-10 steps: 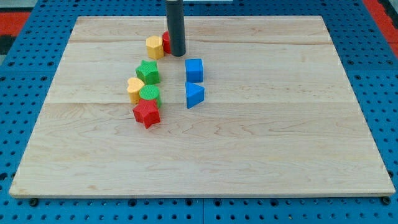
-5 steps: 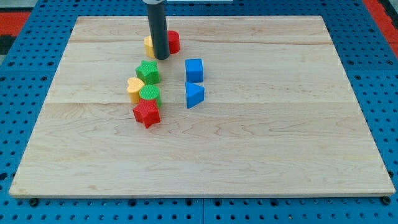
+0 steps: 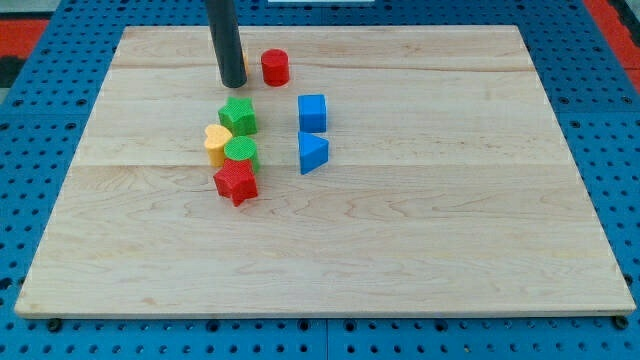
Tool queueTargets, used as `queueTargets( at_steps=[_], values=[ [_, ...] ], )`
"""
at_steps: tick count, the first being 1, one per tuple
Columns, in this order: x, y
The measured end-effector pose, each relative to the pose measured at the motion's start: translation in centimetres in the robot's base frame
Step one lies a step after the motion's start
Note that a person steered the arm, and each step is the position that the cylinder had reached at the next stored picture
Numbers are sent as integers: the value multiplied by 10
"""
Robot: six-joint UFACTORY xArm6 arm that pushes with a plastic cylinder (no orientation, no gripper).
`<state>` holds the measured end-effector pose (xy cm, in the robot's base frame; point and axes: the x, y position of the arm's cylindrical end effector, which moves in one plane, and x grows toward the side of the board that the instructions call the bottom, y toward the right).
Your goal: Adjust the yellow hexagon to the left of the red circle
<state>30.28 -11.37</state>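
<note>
My tip (image 3: 232, 84) hiding yellow hexagon (image 3: 244, 65), red circle (image 3: 275, 67) apart

Only a straight rod in view, dark charcoal to near black, smooth and round in section, matte with a faint paler sheen down one side. Same width along the whole visible length, cut off by the picture's upper edge. No markings, screws or cables visible. Blunt, flat-ended my tip (image 3: 233, 85).

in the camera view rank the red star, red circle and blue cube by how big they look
1. red star, largest, though nearest the view's bottom, so perhaps nearer the camera
2. blue cube
3. red circle, close to the cube, unsure
</note>
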Motion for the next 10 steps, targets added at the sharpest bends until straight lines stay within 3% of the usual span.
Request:
queueTargets(
  at_steps=[2,3,4,5,7,8,10],
  values=[
    [30,24],
    [8,102],
    [-41,138],
    [-85,130],
    [-110,13],
    [-87,-8],
    [-67,11]
  ],
)
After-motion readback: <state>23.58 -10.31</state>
